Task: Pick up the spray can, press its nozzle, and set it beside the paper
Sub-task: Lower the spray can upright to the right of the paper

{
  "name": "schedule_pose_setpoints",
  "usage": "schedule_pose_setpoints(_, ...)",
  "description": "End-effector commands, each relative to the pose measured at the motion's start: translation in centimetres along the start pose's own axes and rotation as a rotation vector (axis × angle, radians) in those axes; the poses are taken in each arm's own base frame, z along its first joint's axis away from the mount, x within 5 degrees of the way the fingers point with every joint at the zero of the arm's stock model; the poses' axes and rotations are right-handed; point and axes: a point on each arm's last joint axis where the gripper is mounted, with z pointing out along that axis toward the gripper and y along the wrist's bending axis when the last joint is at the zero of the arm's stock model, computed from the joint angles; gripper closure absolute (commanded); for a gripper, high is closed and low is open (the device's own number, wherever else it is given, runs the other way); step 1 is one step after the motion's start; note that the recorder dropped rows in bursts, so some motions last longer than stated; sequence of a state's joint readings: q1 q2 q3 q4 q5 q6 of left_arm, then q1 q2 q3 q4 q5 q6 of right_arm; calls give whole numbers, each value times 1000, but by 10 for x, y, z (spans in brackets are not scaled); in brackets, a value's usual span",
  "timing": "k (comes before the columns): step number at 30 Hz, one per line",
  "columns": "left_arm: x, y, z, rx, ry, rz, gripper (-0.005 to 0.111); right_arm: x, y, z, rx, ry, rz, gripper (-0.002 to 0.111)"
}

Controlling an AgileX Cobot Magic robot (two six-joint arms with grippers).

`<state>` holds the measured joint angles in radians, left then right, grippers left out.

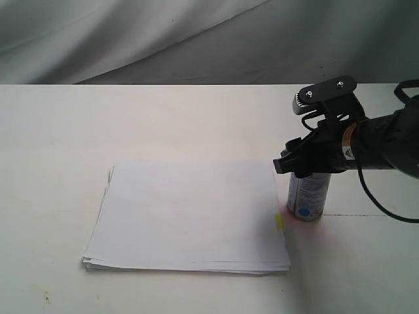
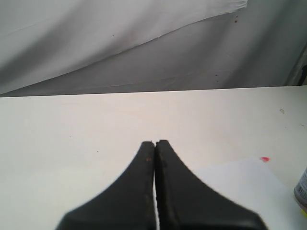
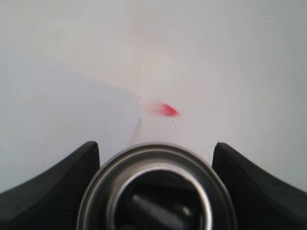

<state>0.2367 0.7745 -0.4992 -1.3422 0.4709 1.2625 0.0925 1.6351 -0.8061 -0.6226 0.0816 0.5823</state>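
The right gripper (image 1: 308, 163) clamps the spray can (image 1: 306, 197) near its top. The can stands upright on the table (image 1: 196, 124) just beside the paper (image 1: 190, 212), at three o'clock. The left gripper (image 2: 154, 143) is empty, fingers pressed together.

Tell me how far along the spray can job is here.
Whether spraying happened is uncertain, though a red mark lies on the table. In hand: the right tool clasps the spray can, which stands beside the paper; nothing touches the nozzle. Left: either lifting and pressing, or just releasing; one frame cannot settle which. The left tool is shut, holding nothing.
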Motion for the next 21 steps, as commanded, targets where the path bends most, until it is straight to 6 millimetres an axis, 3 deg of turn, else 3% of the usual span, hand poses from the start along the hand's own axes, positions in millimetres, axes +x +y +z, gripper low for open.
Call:
schedule_pose_setpoints(1,1,0,-1,4,3,-2,107,-3,0,-3,-7,-24,5,108)
schedule_pose_setpoints(6,1,0,-1,4,3,-2,107,-2,0,-3,-5,-20,5,108)
schedule_pose_setpoints(8,1,0,-1,4,3,-2,107,-2,-1,-3,-1,-14,7,102)
schedule_pose_setpoints(11,1,0,-1,4,3,-2,107,-1,-1,-3,3,-7,7,84)
schedule_pose_setpoints(17,1,0,-1,4,3,-2,107,-1,-1,-3,3,-7,7,37)
schedule_pose_setpoints(21,1,0,-1,4,3,-2,107,0,-2,-3,14,9,7,24)
